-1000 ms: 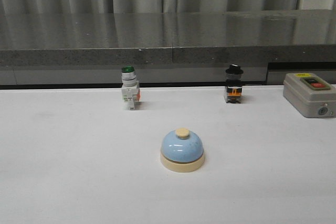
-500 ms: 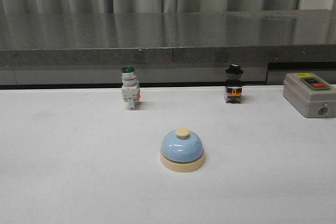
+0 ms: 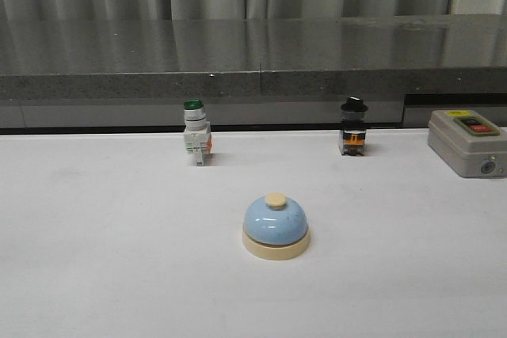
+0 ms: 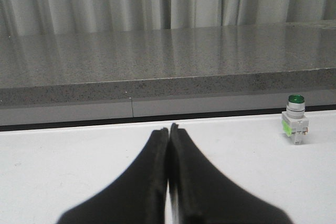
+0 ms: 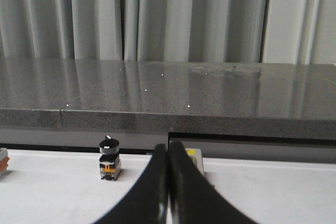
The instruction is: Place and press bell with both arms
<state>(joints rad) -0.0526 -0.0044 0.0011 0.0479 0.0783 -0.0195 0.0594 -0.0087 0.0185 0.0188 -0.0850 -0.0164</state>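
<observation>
We see the bell (image 3: pixel 276 227) sitting untouched at lower center of the table (image 3: pixel 103 275), both arms' jaws closed on nothing, presumably awaiting pickup.

No readable text, grey box (image 3: pixel 467 143) label (yellow) too small
</observation>
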